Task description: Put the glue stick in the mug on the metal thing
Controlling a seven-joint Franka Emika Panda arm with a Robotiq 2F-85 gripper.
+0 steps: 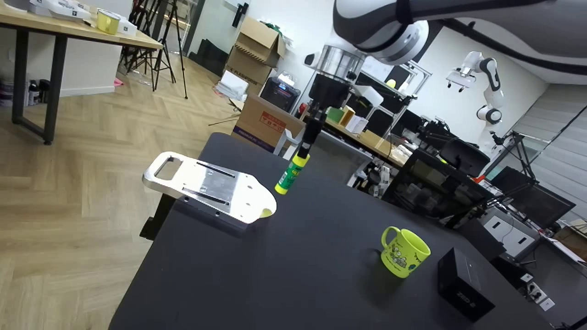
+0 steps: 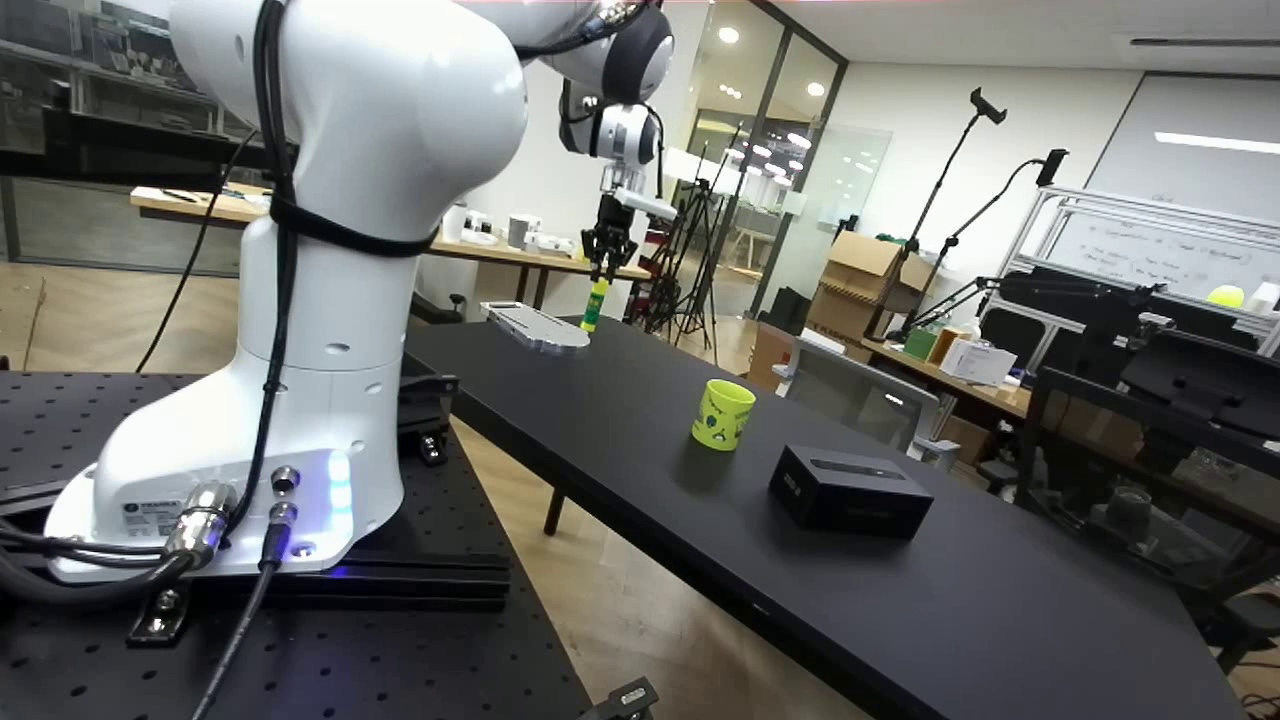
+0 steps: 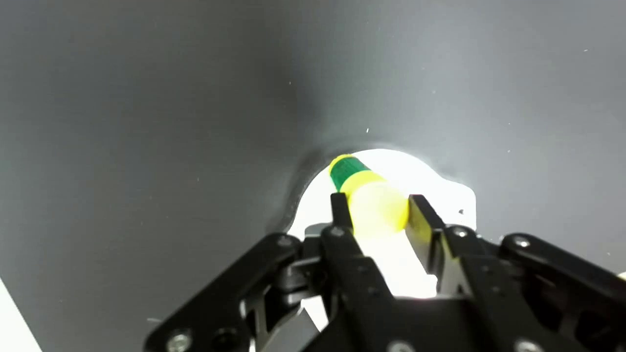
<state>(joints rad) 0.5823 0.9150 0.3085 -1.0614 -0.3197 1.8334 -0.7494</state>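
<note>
At the near right stands the printed lime-yellow mug [image 1: 405, 253]. Farther and to the left, the black gripper [image 3: 379, 211] grasps the slim cylindrical glue stick [image 1: 291, 175], yellow at both ends, green between, near the flat silver metal board [image 1: 218, 183].

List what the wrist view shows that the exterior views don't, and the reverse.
Only the wrist view: the near yellow end of the glue stick, washed out by glare between the fingers of the hand, and pale specks on the dark tabletop.

Only the exterior views: the whole mug, the black box, the robot arm and the full length of the metal board.

Both: the hand gripping the glue stick, the metal board's rounded end and the tabletop.
</note>
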